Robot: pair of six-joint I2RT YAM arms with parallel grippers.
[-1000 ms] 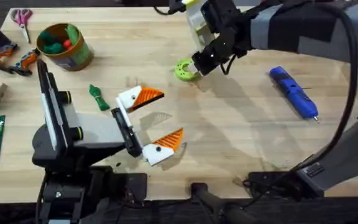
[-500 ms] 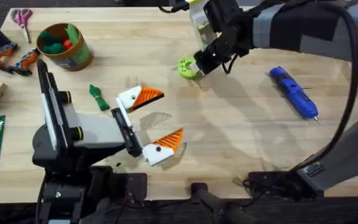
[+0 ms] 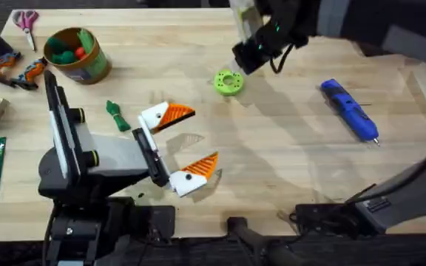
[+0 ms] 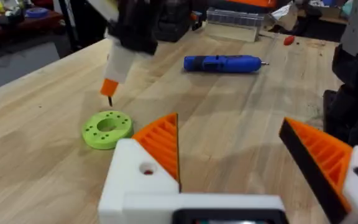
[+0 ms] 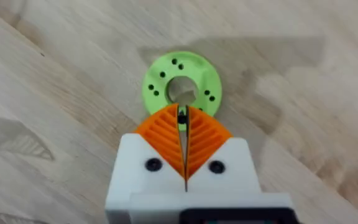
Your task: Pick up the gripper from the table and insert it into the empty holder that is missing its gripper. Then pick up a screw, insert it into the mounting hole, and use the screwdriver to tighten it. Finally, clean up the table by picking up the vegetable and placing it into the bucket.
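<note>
We see a small dark screw (image 5: 181, 116) pinched between the right gripper's (image 5: 183, 127) clenched orange ribbed pads, hanging just above the bright green plastic ring-shaped disc (image 5: 181, 85). Left gripper (image 3: 184, 145) fingers are spread, released, empty. The blue pen-shaped screwdriver (image 3: 349, 109) lies well beyond them.

Black jointed arms, white finger blocks with dark screws, orange ribbed wedge fingers (image 5: 166, 140), black cables.
</note>
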